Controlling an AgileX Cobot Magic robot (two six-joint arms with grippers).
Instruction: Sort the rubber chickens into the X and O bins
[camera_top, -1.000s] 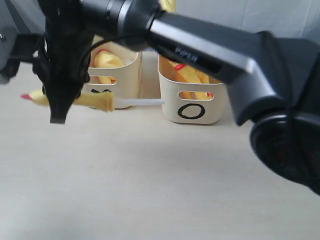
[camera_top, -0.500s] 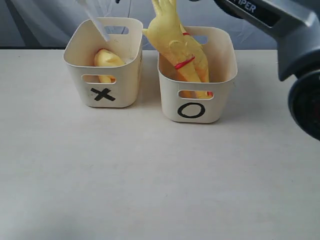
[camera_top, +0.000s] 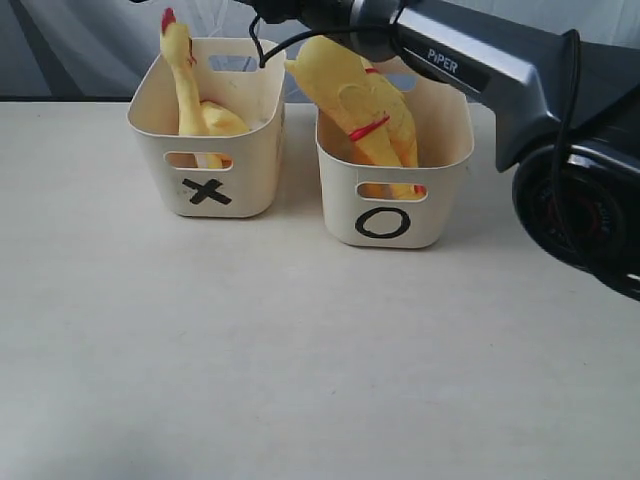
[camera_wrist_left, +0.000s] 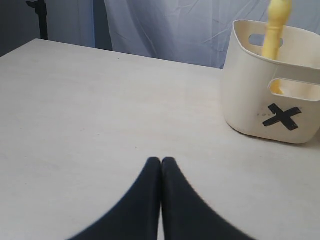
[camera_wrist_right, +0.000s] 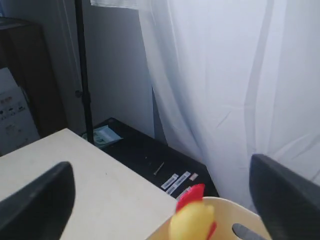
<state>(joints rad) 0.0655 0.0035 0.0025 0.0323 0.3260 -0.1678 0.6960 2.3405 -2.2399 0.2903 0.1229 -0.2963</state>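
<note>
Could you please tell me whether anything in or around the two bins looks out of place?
Nothing looks spilled or damaged, but the large chicken juts tilted out of the O bin, leaning toward the X bin, where another chicken's neck stands upright above the rim.

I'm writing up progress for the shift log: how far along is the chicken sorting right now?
Done, it seems: one rubber chicken stands neck-up in the X bin, and a larger chicken leans in the O bin. In hand: nothing; the right claw is open above the X bin, the left claw is shut, empty. Left: no chicken shows on the table; a third I cannot make out.
</note>
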